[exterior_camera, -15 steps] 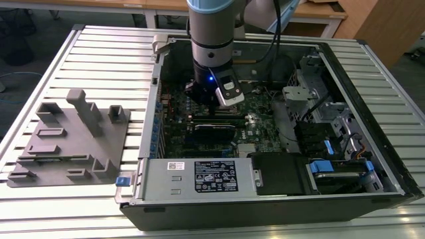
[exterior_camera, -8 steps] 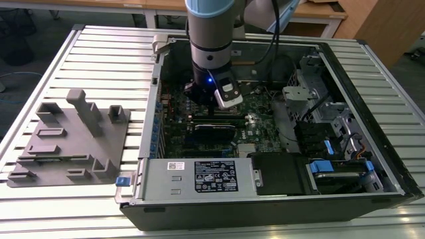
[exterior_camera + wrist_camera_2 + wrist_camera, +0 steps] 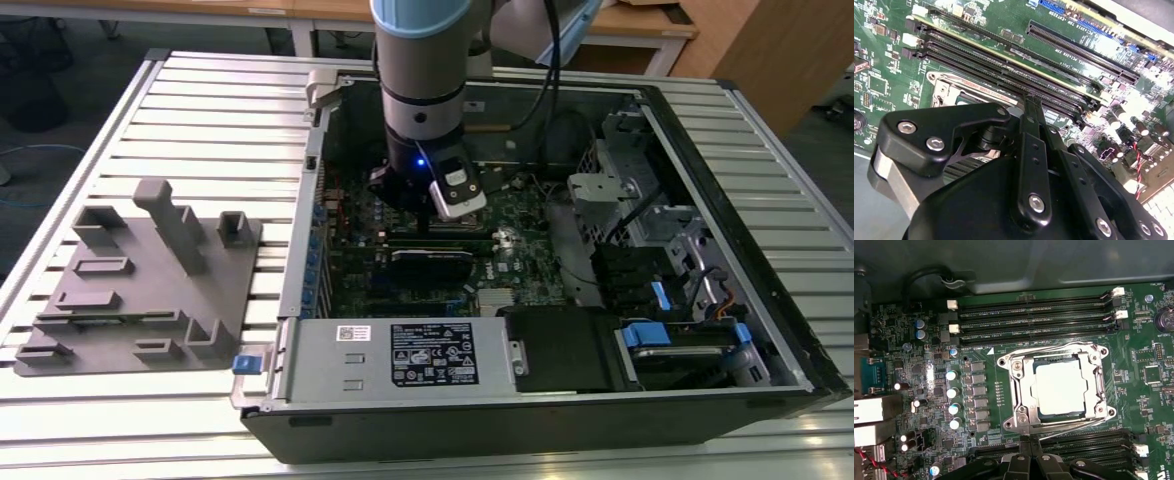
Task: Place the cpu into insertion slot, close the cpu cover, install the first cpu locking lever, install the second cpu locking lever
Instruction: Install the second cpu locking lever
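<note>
Cpu is sitting in the slot, its pale metal top showing through the window of the cover, which is lying flat over it in the first wrist view. Two thin wire levers are running along the slot's edges: one lever on the side toward the memory slots, the other lever on the side nearest the tool. Whether either is latched is hard to judge from here. The tool is hovering just beside the slot's near edge, so the chip is lying straight ahead of its tips, beyond that near lever. Its fingers are pressing together with nothing between them. In the exterior view the arm is reaching down into the open case on the surface.
</note>
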Robot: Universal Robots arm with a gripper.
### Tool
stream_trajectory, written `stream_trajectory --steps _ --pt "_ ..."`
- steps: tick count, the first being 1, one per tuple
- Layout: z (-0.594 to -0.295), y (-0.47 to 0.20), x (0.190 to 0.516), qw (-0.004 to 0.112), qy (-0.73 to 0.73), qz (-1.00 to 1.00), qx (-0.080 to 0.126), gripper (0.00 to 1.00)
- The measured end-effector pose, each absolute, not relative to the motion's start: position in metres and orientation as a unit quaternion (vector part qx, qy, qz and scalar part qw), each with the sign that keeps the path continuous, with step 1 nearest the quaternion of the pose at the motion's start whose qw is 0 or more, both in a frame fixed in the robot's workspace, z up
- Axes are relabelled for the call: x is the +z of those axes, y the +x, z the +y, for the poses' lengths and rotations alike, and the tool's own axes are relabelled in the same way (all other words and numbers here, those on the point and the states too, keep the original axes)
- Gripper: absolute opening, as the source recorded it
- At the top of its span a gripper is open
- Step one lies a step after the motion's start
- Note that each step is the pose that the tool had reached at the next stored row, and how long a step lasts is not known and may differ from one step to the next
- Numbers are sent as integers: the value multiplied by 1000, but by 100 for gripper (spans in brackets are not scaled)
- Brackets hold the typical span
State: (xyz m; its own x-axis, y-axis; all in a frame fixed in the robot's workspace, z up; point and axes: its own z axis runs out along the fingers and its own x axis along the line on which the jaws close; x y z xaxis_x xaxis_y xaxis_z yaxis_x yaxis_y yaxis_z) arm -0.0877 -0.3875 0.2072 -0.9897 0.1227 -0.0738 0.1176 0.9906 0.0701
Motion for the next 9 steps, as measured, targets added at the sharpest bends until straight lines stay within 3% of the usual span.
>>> stream_trajectory --steps 9 --pt "-387 -90 205 39 60 997 34 11"
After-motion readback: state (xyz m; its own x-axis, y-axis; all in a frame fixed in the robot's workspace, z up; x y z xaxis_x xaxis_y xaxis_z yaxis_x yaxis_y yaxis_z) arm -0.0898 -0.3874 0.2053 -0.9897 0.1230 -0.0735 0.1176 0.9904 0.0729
